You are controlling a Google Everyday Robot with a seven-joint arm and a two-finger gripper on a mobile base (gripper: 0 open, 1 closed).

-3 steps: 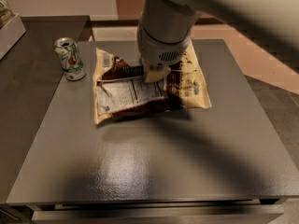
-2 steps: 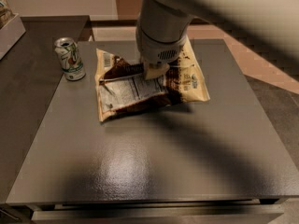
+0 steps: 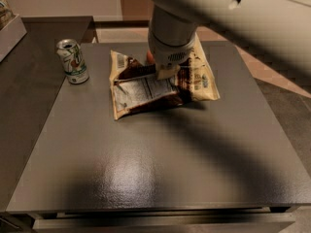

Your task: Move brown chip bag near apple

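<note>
Nearest the camera is the front edge of a dark grey table (image 3: 146,178), its glossy top catching a pale sheen and crossed by the broad shadow of the arm. Past the middle of the top lies the brown chip bag (image 3: 141,89), flat but crumpled, with its white nutrition label facing up on the left half, dark brown around it, and cream-tan ends at the left and right edges. The gripper (image 3: 167,73) is above the bag's upper middle, just right of the label, hanging from a thick pale wrist that hides most of it; whether it is touching the bag cannot be told. The large white arm (image 3: 233,13) reaches in from the upper right and passes above the far right of the table. To the left of the bag, apart from it, a green-and-white drink can (image 3: 72,61) stands upright near the table's left edge. Just behind the bag's far edge, at the left side of the wrist, a small reddish rounded patch shows, seemingly the apple (image 3: 150,58), mostly hidden by the wrist. Farthest off, at the upper left, the corner of a pale bin (image 3: 10,33) sits on a neighbouring dark counter.
</note>
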